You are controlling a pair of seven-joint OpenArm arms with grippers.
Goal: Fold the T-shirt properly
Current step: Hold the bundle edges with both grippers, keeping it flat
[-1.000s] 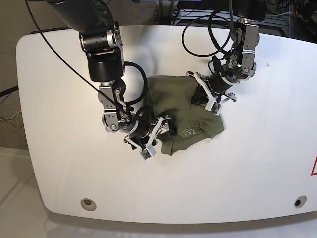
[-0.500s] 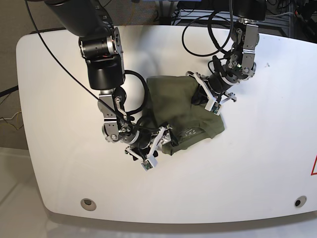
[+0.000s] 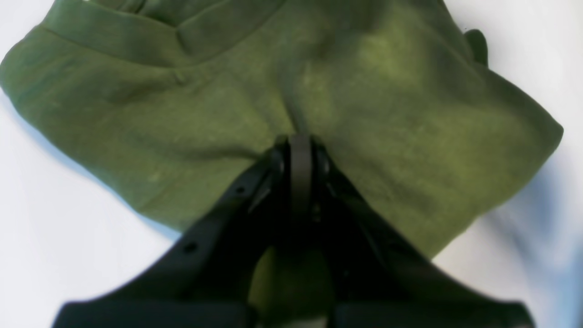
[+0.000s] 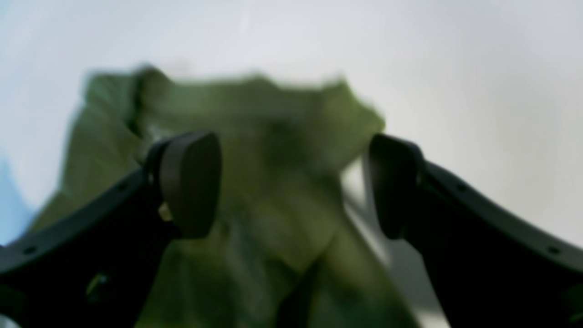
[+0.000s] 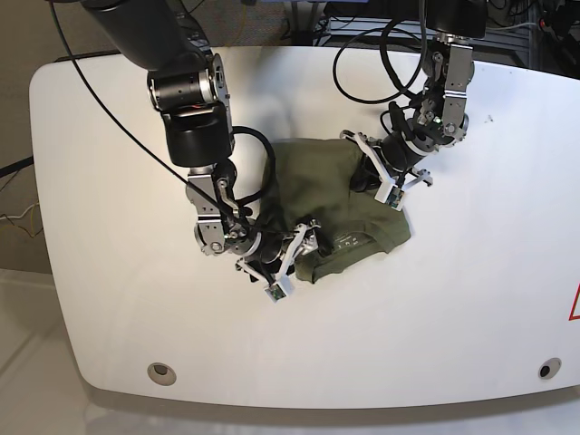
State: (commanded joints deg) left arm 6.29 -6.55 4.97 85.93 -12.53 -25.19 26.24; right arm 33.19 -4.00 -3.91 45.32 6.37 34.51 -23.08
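The olive-green T-shirt (image 5: 331, 186) lies mostly flat in a rough rectangle at the middle of the white table (image 5: 453, 299). My left gripper (image 5: 388, 184) sits at the shirt's back right edge. In the left wrist view the left gripper (image 3: 298, 148) is shut, pinching a ridge of the T-shirt (image 3: 387, 91). My right gripper (image 5: 294, 258) hovers at the shirt's front left corner. The blurred right wrist view shows the right gripper (image 4: 291, 182) open, its fingers (image 4: 191, 182) spread wide above the T-shirt (image 4: 273, 136), which shows between them.
Black cables (image 5: 362, 77) loop over the table's back behind the left arm. Two round holes (image 5: 161, 372) (image 5: 545, 369) sit near the front edge. A red mark (image 5: 575, 304) shows at the right edge. The right arm's thick links (image 5: 190, 118) hang over the left half.
My right arm has shifted a little, carrying its gripper slightly toward the table's front and right along the shirt's front left corner. The left arm and the shirt have stayed still.
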